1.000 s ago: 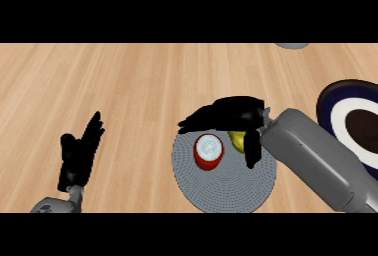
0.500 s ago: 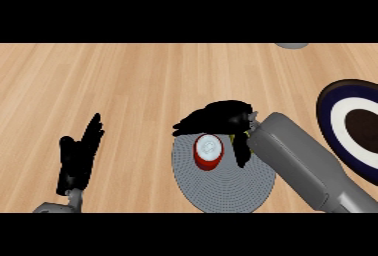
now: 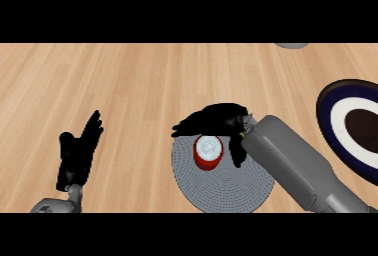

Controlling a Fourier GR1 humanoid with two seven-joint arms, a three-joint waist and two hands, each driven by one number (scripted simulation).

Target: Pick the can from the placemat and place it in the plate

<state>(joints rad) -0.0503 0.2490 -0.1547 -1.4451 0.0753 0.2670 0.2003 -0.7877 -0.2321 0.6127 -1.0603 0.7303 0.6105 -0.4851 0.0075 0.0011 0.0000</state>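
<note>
A red can (image 3: 209, 152) with a white top stands upright on the round grey placemat (image 3: 221, 186). My right hand (image 3: 215, 119) hangs over the can's far side, fingers spread to the left above it. Its thumb (image 3: 238, 150) points down just right of the can, so the can sits in the gap between thumb and fingers, which are not curled round it. The plate (image 3: 330, 125), dark blue with a white ring and brown centre, lies at the right edge, partly cut off. My left hand (image 3: 80, 152) rests open at the lower left, fingers up.
A small grey object (image 3: 292, 45) peeks in at the top edge, right of centre. The wooden counter (image 3: 133, 85) stretches across the left and far side. My right forearm (image 3: 299, 167) crosses between placemat and plate.
My right hand and forearm have shifted left, from the can's far right to over it, with the thumb now beside the can. The can and left hand have not moved.
</note>
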